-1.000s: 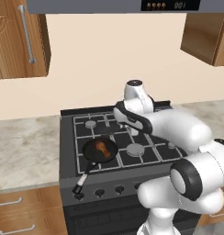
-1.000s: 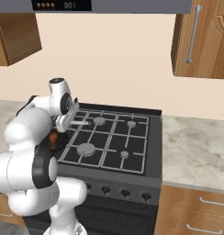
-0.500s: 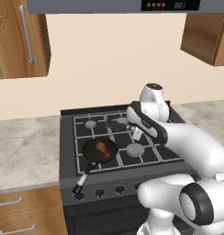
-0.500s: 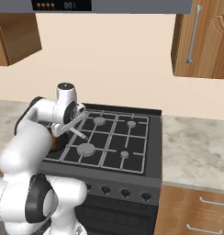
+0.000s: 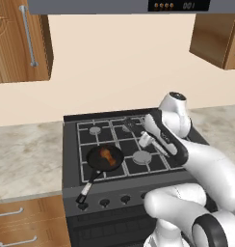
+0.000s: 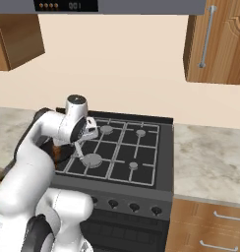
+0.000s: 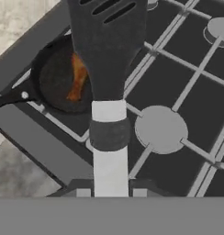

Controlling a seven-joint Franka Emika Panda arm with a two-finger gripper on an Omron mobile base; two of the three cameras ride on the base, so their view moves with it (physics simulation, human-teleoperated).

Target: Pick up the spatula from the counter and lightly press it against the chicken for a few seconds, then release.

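My gripper [image 7: 111, 190] is shut on the white handle of the spatula [image 7: 108, 55]. Its dark slotted blade points away from the hand. In the hand view the blade lies over the right side of the black pan [image 7: 47, 78], and the orange-brown chicken [image 7: 77, 75] shows just left of it. In the left base view the gripper [image 5: 150, 140] holds the spatula [image 5: 130, 127] in the air over the stove's middle. Here the blade sits behind and to the right of the pan [image 5: 97, 164] and the chicken [image 5: 106, 154]. In the right base view the gripper [image 6: 88, 131] hangs over the left burners.
The pan stands on the front left burner of the black stove [image 5: 71, 144], its handle [image 5: 86, 188] sticking out over the front edge. Marble counter [image 5: 25, 154] lies left of the stove and more counter [image 6: 210, 157] lies to its right. Wooden cabinets [image 5: 20, 41] hang above.
The hand has swung rightward and lower over the stove in the left base view, carrying the spatula. The pan and chicken have not moved.
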